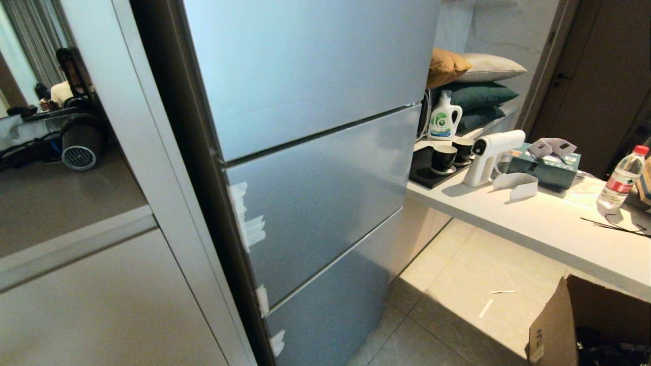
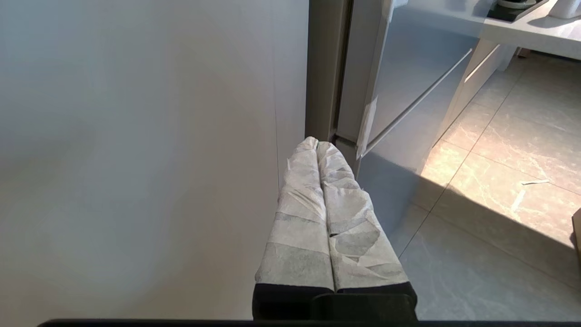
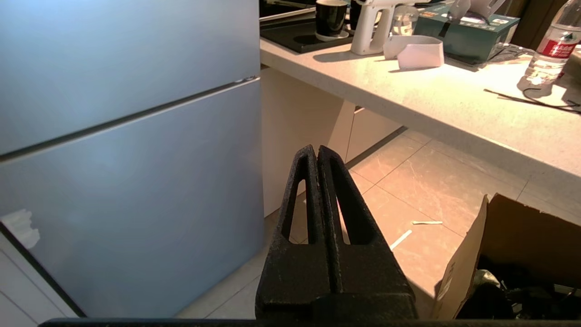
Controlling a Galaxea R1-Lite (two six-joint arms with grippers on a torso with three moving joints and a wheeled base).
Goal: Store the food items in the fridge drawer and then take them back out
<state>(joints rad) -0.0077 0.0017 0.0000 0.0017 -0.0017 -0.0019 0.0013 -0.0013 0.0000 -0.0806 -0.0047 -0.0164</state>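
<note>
I see the fridge [image 1: 315, 152] with its middle drawer [image 1: 320, 198] fully closed, and no potato or pepper in any view. Both the left gripper [image 2: 317, 145] and the right gripper [image 3: 315, 152] have fingers pressed together and hold nothing. I think I should first open one gripper, then approach the drawer's upper edge squarely and pull straight.
</note>
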